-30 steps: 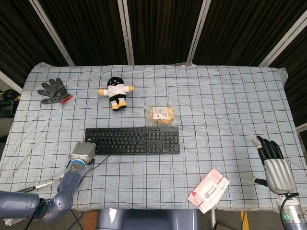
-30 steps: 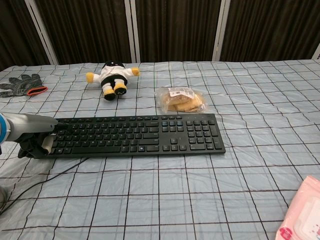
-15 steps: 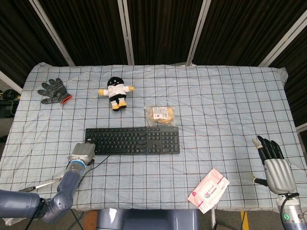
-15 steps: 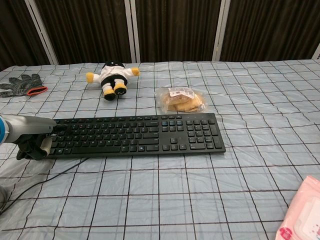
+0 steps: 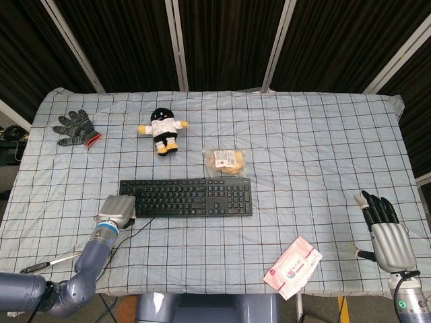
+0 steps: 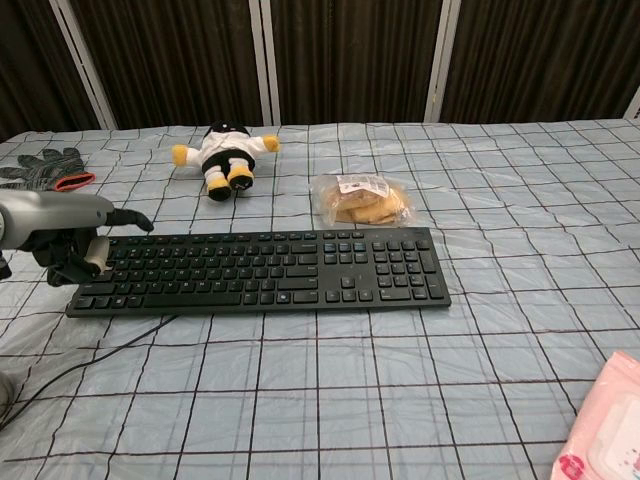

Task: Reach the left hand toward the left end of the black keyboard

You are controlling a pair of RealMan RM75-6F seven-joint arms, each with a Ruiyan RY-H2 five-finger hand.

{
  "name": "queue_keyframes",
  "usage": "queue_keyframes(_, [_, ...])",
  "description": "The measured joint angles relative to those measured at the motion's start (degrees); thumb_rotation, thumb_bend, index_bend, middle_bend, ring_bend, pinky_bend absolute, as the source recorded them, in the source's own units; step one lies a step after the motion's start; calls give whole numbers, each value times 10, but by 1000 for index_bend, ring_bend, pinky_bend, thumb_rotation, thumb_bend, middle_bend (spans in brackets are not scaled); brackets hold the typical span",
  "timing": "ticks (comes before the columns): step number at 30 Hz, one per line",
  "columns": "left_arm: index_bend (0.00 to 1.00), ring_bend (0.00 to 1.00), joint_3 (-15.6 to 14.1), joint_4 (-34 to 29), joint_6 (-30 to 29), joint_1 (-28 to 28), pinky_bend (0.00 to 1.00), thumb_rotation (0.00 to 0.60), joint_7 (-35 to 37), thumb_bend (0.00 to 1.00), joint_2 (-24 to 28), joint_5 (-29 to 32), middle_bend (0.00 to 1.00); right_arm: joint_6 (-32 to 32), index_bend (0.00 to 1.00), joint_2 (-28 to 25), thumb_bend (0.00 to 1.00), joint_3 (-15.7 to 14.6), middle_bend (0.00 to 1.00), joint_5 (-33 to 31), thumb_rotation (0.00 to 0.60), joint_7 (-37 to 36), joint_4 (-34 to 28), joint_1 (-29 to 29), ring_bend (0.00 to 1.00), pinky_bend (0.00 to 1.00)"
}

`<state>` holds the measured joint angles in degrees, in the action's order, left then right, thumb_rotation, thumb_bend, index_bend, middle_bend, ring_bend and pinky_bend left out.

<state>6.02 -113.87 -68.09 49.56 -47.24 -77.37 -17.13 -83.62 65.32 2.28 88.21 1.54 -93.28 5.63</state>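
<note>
The black keyboard (image 5: 186, 197) lies flat across the middle of the checked cloth, also seen in the chest view (image 6: 262, 270). My left hand (image 5: 116, 210) hovers at its left end. In the chest view the left hand (image 6: 72, 240) is raised just above the keyboard's left corner, most fingers curled in under the palm and one dark finger (image 6: 130, 219) sticking out over the top edge of the keys. It holds nothing. My right hand (image 5: 386, 232) hovers far off at the table's right front, fingers straight and apart, empty.
The keyboard's cable (image 6: 95, 360) trails from its left end toward the front edge. A grey glove (image 5: 75, 128) lies at the back left, a plush toy (image 5: 162, 129) and a bagged snack (image 5: 226, 161) behind the keyboard, and a pink wipes pack (image 5: 292, 268) at the front right.
My left hand has risen from the cloth beside the keyboard's left end and now sits higher, over its corner. The right hand and the keyboard have not moved.
</note>
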Motion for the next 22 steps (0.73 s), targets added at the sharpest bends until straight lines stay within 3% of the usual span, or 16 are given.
queue_keyframes(4, [0,191,-13,-27,-36,-29,244,600,32,639,20,-91,106,0,32,0,86,0,0,0,600,3,0,0,0,0])
queue_keyframes(6, [0,66,-29,-36,-60,-51,139,600,48,513,30,-154,15,-1,32,1,86,0,0,0,600,6,1,-1,0,0])
queue_keyframes(9, [0,0,-61,-39,-100,-87,17,600,72,289,42,-258,0,-2,32,2,86,0,0,1,600,11,1,-1,0,0])
queue_keyframes(13, [0,0,-109,-33,-163,-145,0,600,110,61,58,-395,0,-3,32,3,86,1,0,-2,600,17,1,-1,0,0])
queue_keyframes(17, [0,0,-160,13,-248,-226,0,600,154,32,69,-529,0,-3,32,5,86,2,0,-4,600,23,0,-2,0,0])
queue_keyframes(22, [0,0,-194,91,-319,-309,0,600,209,31,77,-603,0,-2,32,6,86,1,0,-4,600,25,-1,-2,0,0])
